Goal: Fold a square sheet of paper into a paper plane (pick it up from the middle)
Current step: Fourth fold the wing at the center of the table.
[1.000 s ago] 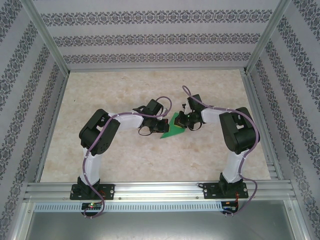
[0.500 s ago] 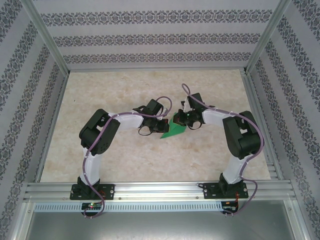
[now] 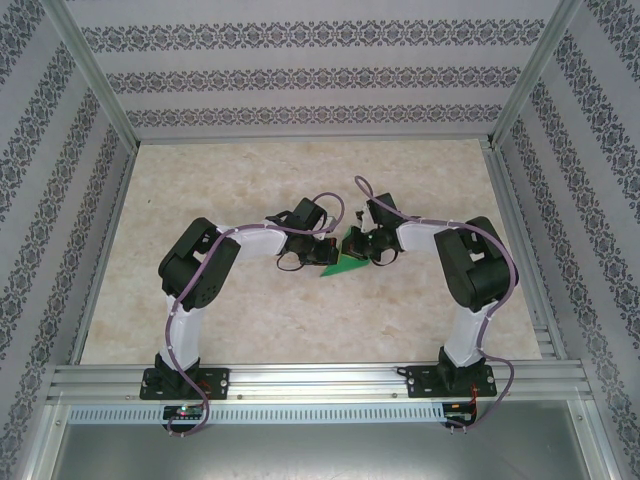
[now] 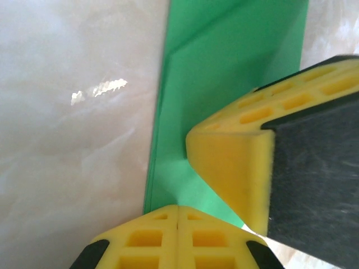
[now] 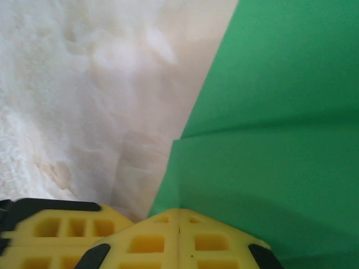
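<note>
The square sheet of paper (image 3: 342,264) lies folded and creased, bright green, flat on the table's middle between both arms. My left gripper (image 3: 324,248) is shut, its yellow tips (image 4: 178,207) resting on the paper's (image 4: 224,61) left edge. From the right, my right gripper (image 3: 368,244) is shut too, tips (image 5: 179,212) down on the paper (image 5: 269,112) near a fold line. In the left wrist view one right finger (image 4: 235,162) stands on the sheet close to my left tips. I see nothing clamped between either pair of jaws.
The marbled beige table (image 3: 250,320) stretches around the paper. Patterned walls and an aluminium frame (image 3: 300,380) close in the workspace on all sides.
The right gripper has slid a little to the left over the paper, covering more of the green. The left arm has stayed where it was.
</note>
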Controlling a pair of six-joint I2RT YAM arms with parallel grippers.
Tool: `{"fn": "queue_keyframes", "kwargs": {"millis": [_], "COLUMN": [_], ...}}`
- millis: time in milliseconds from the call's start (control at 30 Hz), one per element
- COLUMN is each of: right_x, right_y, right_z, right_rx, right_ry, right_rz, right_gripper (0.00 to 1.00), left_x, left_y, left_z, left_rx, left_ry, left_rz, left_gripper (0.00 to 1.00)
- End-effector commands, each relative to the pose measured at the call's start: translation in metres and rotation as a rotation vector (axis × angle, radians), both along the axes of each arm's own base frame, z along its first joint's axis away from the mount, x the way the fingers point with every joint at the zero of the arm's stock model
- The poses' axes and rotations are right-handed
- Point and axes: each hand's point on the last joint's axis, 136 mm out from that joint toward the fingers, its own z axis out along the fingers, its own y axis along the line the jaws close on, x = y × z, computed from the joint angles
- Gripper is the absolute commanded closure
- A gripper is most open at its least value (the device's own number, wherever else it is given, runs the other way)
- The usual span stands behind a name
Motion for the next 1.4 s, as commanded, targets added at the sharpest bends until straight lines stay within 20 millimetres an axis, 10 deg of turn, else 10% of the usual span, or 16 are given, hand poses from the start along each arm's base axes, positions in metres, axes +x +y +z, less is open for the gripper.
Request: {"fn": "queue_keyframes", "kwargs": {"millis": [0, 367, 633, 900, 1367], "right_x": [-0.011, 0.028, 0.031, 0.014, 0.038], "right_y": [-0.024, -0.066, -0.026, 0.002, -0.096], "right_z": [-0.022, 0.006, 0.054, 0.024, -0.013], "right_rx": [-0.058, -0.041, 0.08, 0.079, -0.037], "right_ry": [0.057, -0.058, -0.162, -0.078, -0.002], "right_rz": [-0.041, -0.167, -0.099, -0.04, -0.251], "right_gripper": [0.99, 0.99, 0.98, 0.98, 0.98], "left_x": [-0.031, -0.035, -0.034, -0.032, -0.038], "left_y": [0.046, 0.047, 0.044, 0.043, 0.049], "left_z": [-0.059, -0.062, -0.059, -0.06, -0.064], "left_rx": [0.222, 0.224, 0.213, 0.21, 0.225], "left_ry": [0.142, 0.15, 0.15, 0.154, 0.169], "left_rz": [0.03, 0.022, 0.015, 0.024, 0.032], "left_gripper": [1.0, 1.0, 1.0, 1.0, 1.0]}}
